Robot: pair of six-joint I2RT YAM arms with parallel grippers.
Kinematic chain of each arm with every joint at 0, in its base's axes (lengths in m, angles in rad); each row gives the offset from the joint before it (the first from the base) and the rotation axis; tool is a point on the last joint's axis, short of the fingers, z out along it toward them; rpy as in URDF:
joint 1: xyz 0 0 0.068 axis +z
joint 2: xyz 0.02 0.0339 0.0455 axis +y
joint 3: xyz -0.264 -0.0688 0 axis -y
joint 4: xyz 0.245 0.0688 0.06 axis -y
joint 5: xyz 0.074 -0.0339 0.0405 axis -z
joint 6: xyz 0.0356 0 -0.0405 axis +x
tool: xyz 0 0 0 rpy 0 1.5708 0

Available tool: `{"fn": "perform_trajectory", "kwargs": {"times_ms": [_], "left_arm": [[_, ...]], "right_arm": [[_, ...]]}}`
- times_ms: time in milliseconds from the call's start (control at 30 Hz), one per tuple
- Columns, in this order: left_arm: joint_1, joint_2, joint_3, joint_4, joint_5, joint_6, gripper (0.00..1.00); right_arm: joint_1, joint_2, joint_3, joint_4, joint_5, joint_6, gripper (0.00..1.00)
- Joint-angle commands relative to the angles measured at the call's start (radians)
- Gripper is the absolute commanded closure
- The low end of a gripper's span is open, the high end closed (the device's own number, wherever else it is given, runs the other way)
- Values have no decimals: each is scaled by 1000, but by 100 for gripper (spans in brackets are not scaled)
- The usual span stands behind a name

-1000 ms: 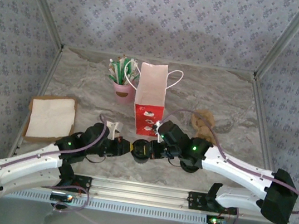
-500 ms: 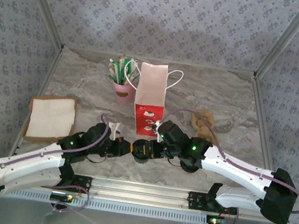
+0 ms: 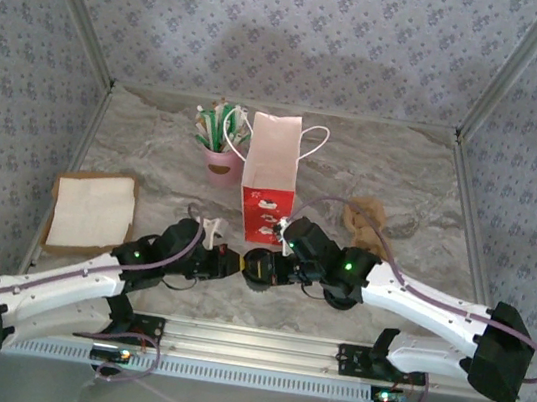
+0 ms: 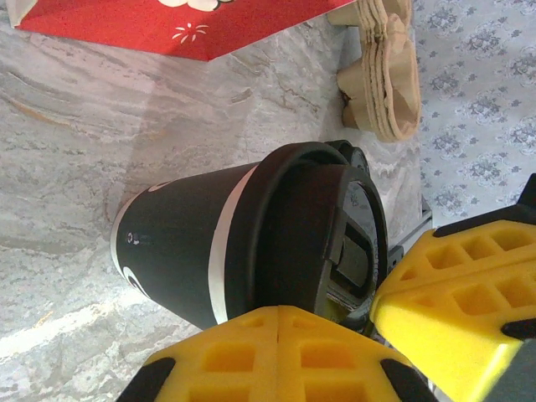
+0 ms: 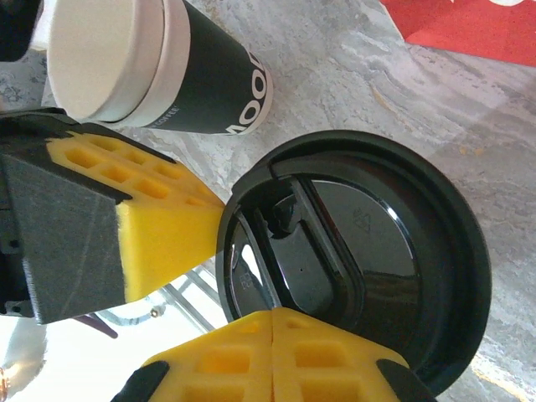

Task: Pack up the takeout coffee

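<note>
Left arm is advancing rightward. As in the earlier top views, the left end effector (image 3: pixel 229 262) is sitting right up against the black lid (image 5: pixel 352 251). Its pads are pressed together and are meeting the lid's rim, though whether they are pinching it cannot be told. The right end effector (image 5: pixel 272 322) is staying shut and pressing on another part of the lid, which is almost where it was.

The takeout coffee cup (image 5: pixel 159 75) is standing unmoved on the counter (image 3: pixel 403 181) just beside the left arm, lid on, near the red-and-white bag (image 3: pixel 270 176).

Assessment: both arms are working on the lid, probably pressing it onto the cup. Capping and bagging are both unfinished.
</note>
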Motion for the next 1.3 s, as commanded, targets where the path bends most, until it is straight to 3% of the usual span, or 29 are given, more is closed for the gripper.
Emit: {"fn": "perform_trajectory", "kwargs": {"times_ms": [0,633,1067,1267], "left_arm": [[4,47,1,-89,-7,18,100],[-16,184,30,-49,-15,24,100],[-19,143,104,-121,-36,48,100],[-19,111,145,-147,-54,66,86]], "right_arm": [[-2,-23,-27,1,-1,7,91],[-31,-70,-71,0,-5,17,91],[-38,-105,-12,-52,2,-3,87],[-39,-149,18,-114,15,-24,81]]}}
